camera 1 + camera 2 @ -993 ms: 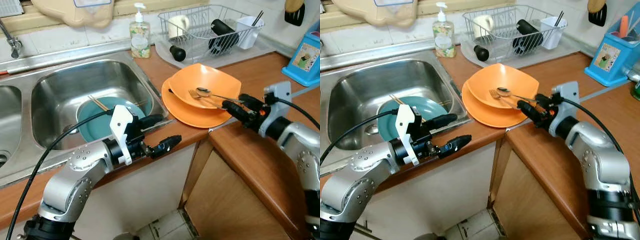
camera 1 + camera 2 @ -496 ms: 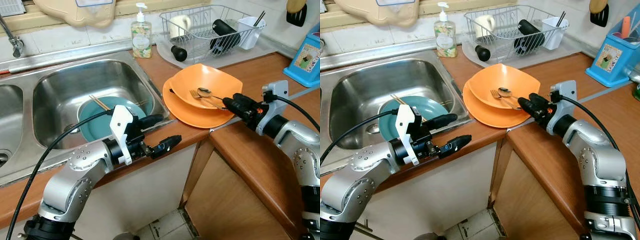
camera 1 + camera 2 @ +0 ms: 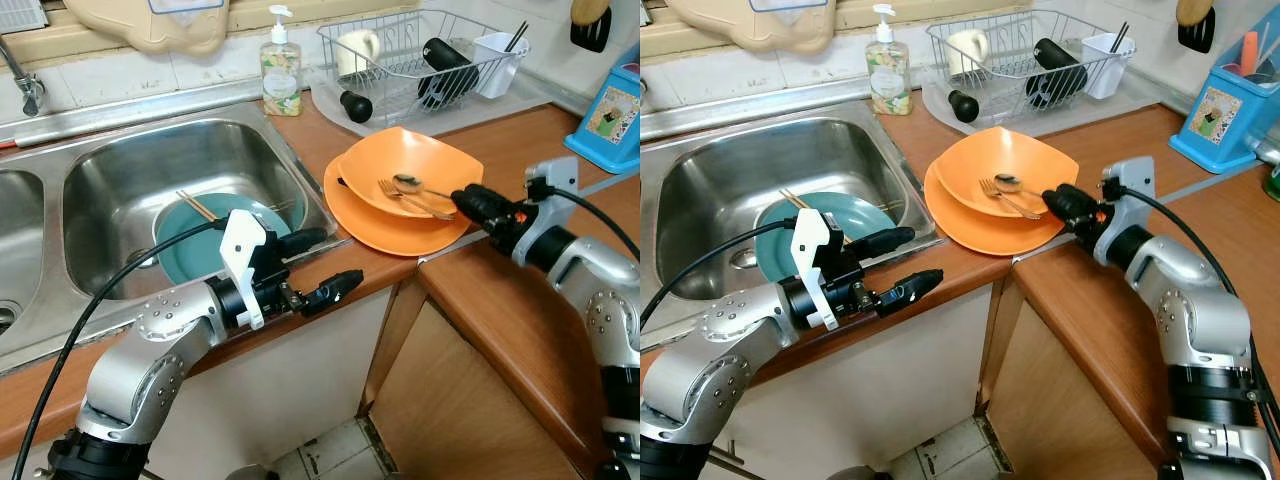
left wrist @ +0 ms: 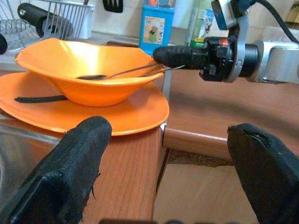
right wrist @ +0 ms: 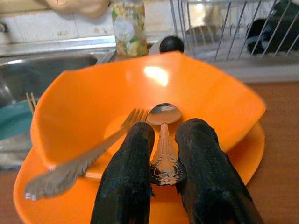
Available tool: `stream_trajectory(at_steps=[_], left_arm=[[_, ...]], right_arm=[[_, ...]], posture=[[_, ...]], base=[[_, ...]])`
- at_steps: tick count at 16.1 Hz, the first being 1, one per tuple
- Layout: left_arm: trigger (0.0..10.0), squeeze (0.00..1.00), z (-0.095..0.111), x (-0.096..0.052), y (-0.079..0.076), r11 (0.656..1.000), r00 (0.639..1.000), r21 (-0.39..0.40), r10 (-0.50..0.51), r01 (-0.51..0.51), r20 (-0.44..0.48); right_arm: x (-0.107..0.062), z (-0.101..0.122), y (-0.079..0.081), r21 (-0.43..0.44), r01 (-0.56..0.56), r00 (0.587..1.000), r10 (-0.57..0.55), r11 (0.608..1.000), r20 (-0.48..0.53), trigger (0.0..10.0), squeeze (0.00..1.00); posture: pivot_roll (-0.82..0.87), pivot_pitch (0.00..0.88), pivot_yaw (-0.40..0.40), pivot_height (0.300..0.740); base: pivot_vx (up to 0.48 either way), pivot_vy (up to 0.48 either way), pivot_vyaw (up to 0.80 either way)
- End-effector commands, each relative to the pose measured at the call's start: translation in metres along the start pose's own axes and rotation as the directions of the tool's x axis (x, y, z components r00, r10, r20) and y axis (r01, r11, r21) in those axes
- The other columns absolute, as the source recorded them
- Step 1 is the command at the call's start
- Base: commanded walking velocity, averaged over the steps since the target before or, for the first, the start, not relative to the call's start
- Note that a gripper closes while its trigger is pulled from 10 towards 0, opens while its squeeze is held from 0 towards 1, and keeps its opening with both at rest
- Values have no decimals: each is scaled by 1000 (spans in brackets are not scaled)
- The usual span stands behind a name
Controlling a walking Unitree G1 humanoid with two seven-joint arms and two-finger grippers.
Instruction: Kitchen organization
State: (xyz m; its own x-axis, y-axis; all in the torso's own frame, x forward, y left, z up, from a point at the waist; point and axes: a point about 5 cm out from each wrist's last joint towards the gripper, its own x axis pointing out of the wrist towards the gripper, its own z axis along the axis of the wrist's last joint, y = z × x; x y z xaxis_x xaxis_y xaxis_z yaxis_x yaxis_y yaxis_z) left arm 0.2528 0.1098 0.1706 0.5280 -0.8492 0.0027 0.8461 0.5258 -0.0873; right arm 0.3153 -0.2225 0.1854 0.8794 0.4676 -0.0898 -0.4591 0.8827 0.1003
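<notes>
The right tool [image 5: 163,175] reaches over the rim of the orange bowl [image 3: 420,165], its two fingers [image 5: 128,182] closed in on the handle of the spoon [image 5: 163,126], one to each side; from the wrist view they look clamped on it, though whether the grip is firm cannot be told. The spoon's head lies in the bowl next to a fork [image 3: 400,195], whose handle rests on the bowl's near rim. The bowl sits on an orange plate [image 3: 375,225] on the bench [image 3: 500,150], just beside the sink [image 3: 120,170]. The left tool [image 3: 320,265] hovers at the bench's front edge near the sink, fingers wide apart and holding nothing. Most of the tidying seems left to do: the spoon is not yet lifted, the fork is untouched, the bowl and plate stand stacked out on the bench, and a teal plate [image 3: 190,260] with chopsticks [image 3: 197,205] lies in the sink. The rack [image 3: 420,55] at the back already holds a mug and a dark bottle, with a white cup for cutlery at its end, a likely home for the spoon.
</notes>
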Motion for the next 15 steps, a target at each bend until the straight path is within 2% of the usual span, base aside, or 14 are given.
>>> stream_trajectory(at_steps=[1,2,3,4,7,8,9,10,11,12,14,15], left_arm=[[10000,0,6,3,0,999,1000,43,-9,9,2],[10000,0,10,6,2,997,1000,71,-1,0,11],[10000,0,15,10,4,991,1000,133,10,-12,14],[10000,0,17,12,5,989,1000,150,14,-17,20],[10000,0,27,23,14,950,998,307,54,-60,30],[10000,0,32,28,20,917,997,392,71,-74,23],[8353,0,36,32,29,868,993,485,116,-108,14],[8353,0,37,34,33,846,991,519,134,-122,14],[2392,0,40,38,41,799,985,583,170,-147,16],[0,0,41,39,43,783,984,603,177,-151,16],[0,0,44,45,50,732,980,662,196,-162,24],[0,0,46,45,52,718,978,674,208,-175,32]], right_arm=[[-1,16,-3,-39,23,999,-21,999,46,0,0],[-2,28,-2,-58,31,996,-27,998,81,0,0],[-2,42,2,-70,24,992,-15,997,123,0,0],[-2,46,5,-75,12,991,-2,997,132,0,0],[3,56,32,-123,-82,987,98,989,131,0,0],[8,58,47,-128,-122,982,138,984,128,0,0],[13,60,62,-135,-163,976,180,977,124,0,0],[14,60,67,-137,-178,973,195,974,122,0,0],[18,60,81,-135,-220,966,236,966,109,0,0],[19,60,86,-136,-231,964,246,963,103,0,0],[23,59,97,-132,-265,957,277,955,81,0,0],[23,58,100,-132,-271,956,282,953,74,0,0]], posture=[[-154,0,14,740],[-154,0,15,740],[-155,0,15,740],[-155,0,16,740],[-152,0,14,740],[-150,0,15,740],[-149,0,16,740],[-148,0,17,740],[-147,0,16,740],[-147,0,16,740],[-151,0,18,740],[-151,0,18,740]], base=[[0,0,0],[0,0,0],[0,0,0],[0,0,0],[0,0,0],[0,0,0],[0,0,0],[0,0,0],[0,0,0],[0,0,0],[0,0,0],[0,0,0]])
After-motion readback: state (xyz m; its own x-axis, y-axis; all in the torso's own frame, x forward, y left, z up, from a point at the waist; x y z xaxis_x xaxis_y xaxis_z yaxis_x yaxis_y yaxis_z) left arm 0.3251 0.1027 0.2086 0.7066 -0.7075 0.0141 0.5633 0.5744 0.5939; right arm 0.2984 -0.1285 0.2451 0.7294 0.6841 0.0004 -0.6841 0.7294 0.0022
